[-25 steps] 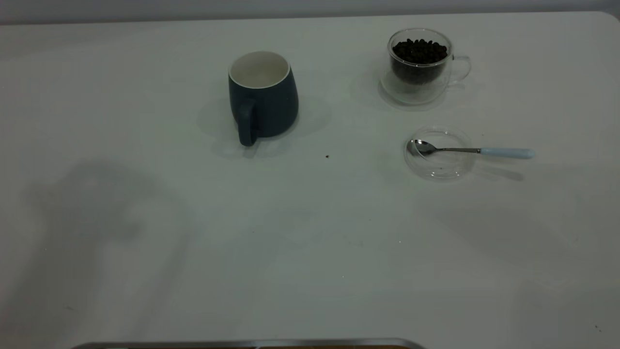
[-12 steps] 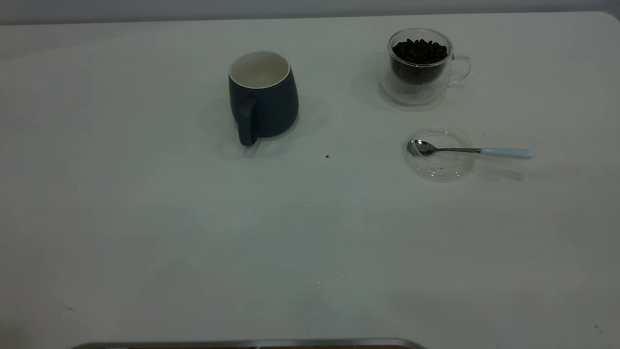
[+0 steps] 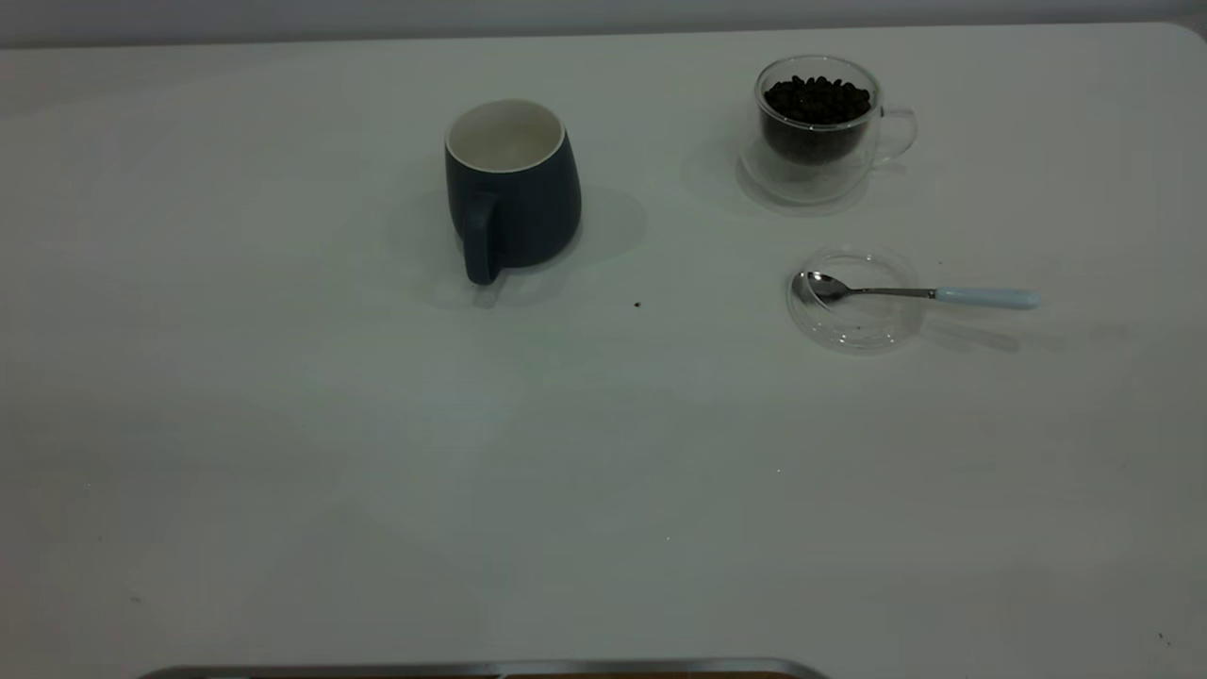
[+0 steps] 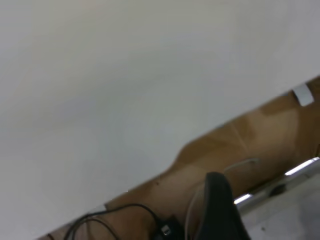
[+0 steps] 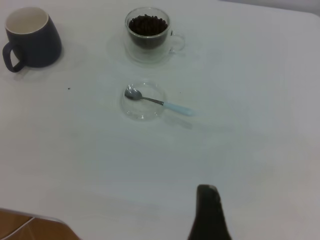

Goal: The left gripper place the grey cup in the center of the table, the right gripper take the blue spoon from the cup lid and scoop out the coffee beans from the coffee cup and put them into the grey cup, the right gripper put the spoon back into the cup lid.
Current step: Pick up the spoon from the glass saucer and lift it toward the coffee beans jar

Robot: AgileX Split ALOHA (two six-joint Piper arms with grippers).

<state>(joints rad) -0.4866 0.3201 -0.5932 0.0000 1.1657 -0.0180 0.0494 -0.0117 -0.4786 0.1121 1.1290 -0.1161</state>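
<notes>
The arm shadows that lay across the near tabletop [image 3: 603, 490] a second ago have gone, while nothing on it has shifted. The grey cup [image 3: 512, 189] stands upright left of the coffee cup [image 3: 818, 127] filled with coffee beans [image 3: 817, 99], and the blue spoon [image 3: 919, 293] lies with its bowl in the cup lid [image 3: 856, 325], handle jutting over the rim. Only one dark fingertip of the right tool [image 5: 207, 215] and of the left tool [image 4: 220, 210] shows in the wrist views, so I cannot tell their spread.

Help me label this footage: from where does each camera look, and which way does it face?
Exterior view: high over the table, looking down at grey cup, coffee cup, cup lid; no arm shows.
Left wrist view: off the table's edge, facing white tabletop and brown floor; a dark hand tip shows.
Right wrist view: above the table's near side, a dark tip showing.
Exterior and right wrist share cups, lid and blue spoon.
</notes>
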